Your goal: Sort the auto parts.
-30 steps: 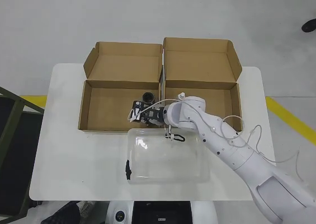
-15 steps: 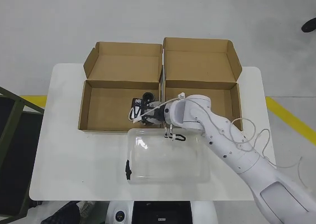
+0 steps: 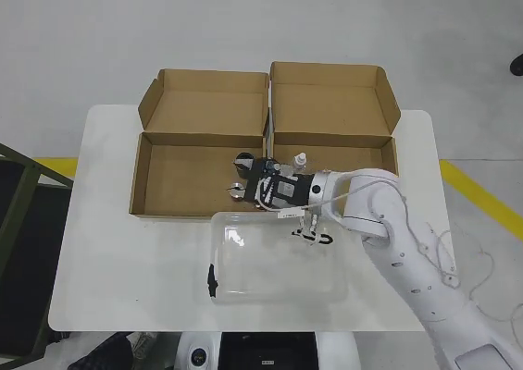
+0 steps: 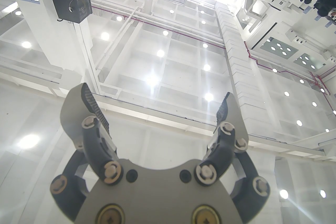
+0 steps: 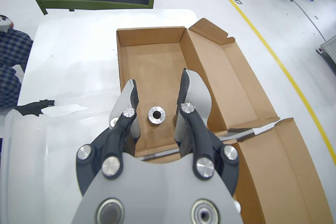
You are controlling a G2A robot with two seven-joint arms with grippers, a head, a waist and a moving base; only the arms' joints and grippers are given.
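Observation:
My right gripper (image 3: 239, 178) hangs open over the near right corner of the left cardboard box (image 3: 182, 176). On the floor of that left cardboard box (image 5: 152, 64), below the gap between the fingers, stands a short metal cylinder (image 5: 156, 115) with a dark bore; the fingers are not touching it. A black part (image 3: 211, 278) lies at the left edge of the clear plastic bin (image 3: 270, 268) near the table's front. My left gripper (image 4: 155, 99) points up at the ceiling, open, with nothing between its fingers.
A second open cardboard box (image 3: 363, 157) stands right of the first, their flaps folded back. The white table (image 3: 104, 231) has bare room on its left side. A dark green rack (image 3: 2, 231) stands off the table's left edge.
The right arm's forearm has swung to the right and its wrist has turned. The gripper has stayed over the same corner of the left box.

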